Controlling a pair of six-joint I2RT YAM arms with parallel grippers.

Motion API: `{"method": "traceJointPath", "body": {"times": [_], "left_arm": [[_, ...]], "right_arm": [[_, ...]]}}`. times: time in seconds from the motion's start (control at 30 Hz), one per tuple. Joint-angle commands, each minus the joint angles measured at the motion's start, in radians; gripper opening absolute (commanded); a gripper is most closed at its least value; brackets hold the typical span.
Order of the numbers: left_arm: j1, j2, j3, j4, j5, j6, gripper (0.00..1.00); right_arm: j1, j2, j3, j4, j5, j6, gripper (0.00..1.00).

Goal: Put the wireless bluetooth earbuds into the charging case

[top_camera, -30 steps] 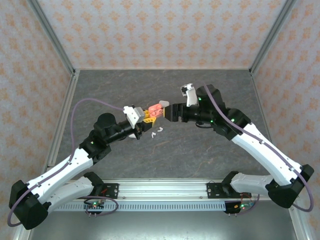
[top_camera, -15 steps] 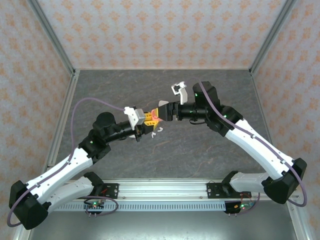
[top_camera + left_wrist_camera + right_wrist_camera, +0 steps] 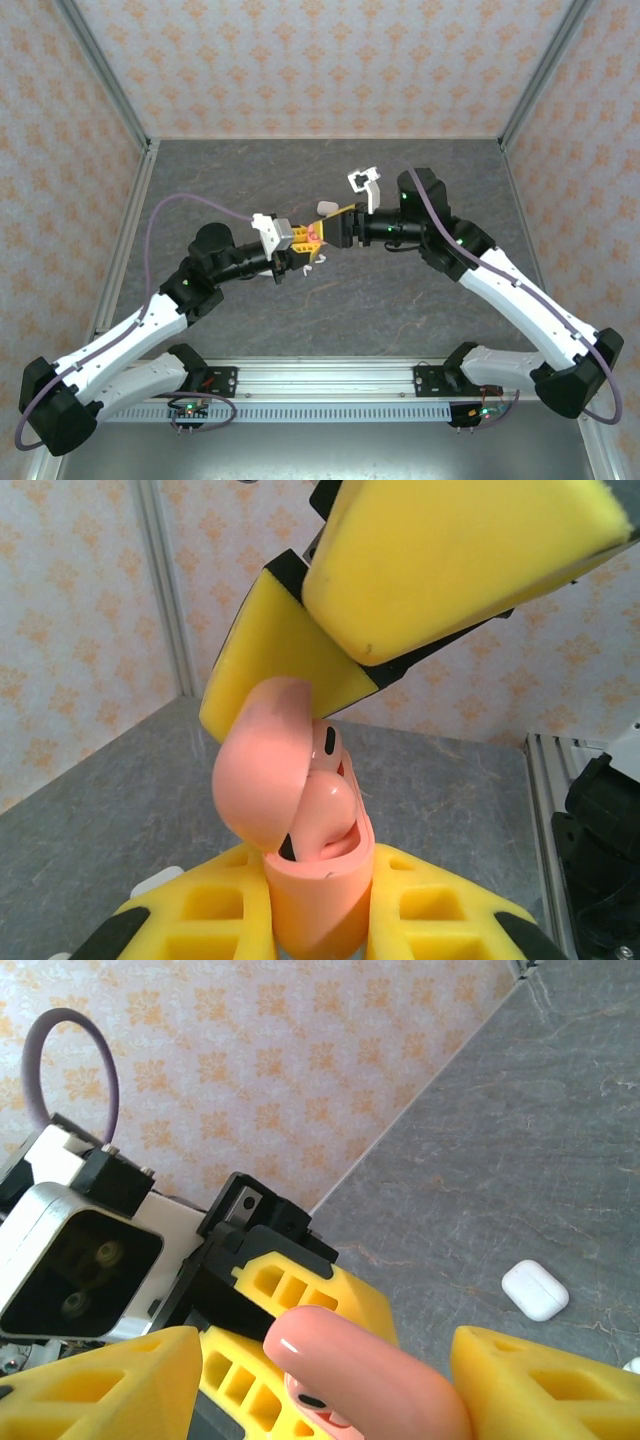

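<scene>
Pink charging case (image 3: 318, 905) is clamped in the left pincer (image 3: 298, 240); right pincer (image 3: 325, 1390), parted astride its lid (image 3: 262, 765), should probably press gently.

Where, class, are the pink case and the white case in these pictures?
pink case (image 3: 262, 780), left wrist view, on its open lid.
white case (image 3: 535, 1290), right wrist view, on its top face.

Stretched inward from 7 and 5 o'clock, elbows bent – left hand (image 3: 300, 240) clamped on pink case (image 3: 313, 233), right hand (image 3: 328, 228) spread wide.
</scene>
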Motion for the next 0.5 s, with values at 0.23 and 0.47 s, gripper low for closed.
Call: {"method": "traceJointPath", "body": {"times": [0.23,0.47], "left_arm": [[0.000,0.013,0.026,0.003,-0.020,-0.014,0.00],[0.000,0.065,0.054,-0.060,-0.086,-0.048,0.00]], "right_arm": [[0.001,-0.101,-0.028,-0.044,0.091,-0.081,0.68],[-0.005,-0.161,0.008,-0.242,0.551,-0.081,0.76]]}}
